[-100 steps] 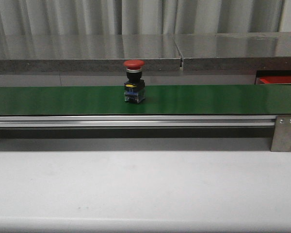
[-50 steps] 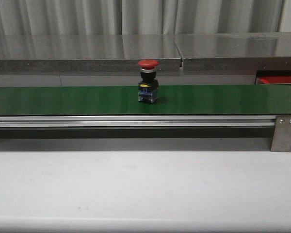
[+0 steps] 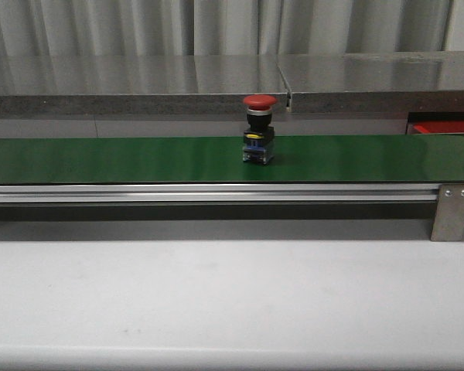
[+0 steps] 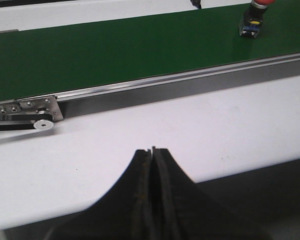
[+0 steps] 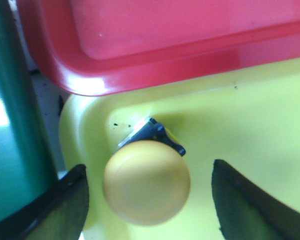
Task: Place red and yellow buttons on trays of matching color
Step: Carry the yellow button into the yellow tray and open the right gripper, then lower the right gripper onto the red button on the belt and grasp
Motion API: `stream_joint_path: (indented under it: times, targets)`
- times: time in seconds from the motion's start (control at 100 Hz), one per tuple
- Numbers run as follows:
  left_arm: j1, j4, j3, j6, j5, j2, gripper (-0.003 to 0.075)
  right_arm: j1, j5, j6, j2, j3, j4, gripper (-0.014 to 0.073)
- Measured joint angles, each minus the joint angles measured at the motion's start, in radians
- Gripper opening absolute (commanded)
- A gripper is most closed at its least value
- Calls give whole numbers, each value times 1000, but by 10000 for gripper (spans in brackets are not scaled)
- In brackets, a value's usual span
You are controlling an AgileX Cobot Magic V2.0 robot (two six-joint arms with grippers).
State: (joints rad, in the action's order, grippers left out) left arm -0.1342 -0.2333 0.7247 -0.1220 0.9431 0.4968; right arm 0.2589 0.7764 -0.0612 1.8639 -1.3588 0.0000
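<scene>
A red mushroom-head push button (image 3: pixel 259 131) on a black switch body stands upright on the green conveyor belt (image 3: pixel 124 158), a little right of the belt's middle in the front view. The left wrist view catches it too, at the top right, well clear of the silver aluminium rail (image 3: pixel 209 193). The white surface (image 3: pixel 232 301) in front of the belt is bare.

The left tool (image 4: pixel 153 150) hangs over that white surface with its black fingers pressed together, gripping nothing.

The right tool (image 5: pixel 147 192) is spread wide — its two dark fingers (image 5: pixel 65 205) stand on either side of a yellow mushroom-head button (image 5: pixel 146 181), apart from it. That button lies in the yellow plastic tray (image 5: pixel 240 125), near its corner, just beside the red plastic tray (image 5: pixel 165 45).
</scene>
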Motion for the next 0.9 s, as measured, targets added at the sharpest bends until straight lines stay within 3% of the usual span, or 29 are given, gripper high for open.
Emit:
stream_joint_path:
  times: [0.45, 0.9]
  targets:
    - [0, 0, 0, 0, 0, 0, -20, -17, 59, 8, -192, 0, 5, 521]
    - [0, 0, 0, 0, 0, 0, -20, -210, 98, 61, -239, 1, 11, 521]
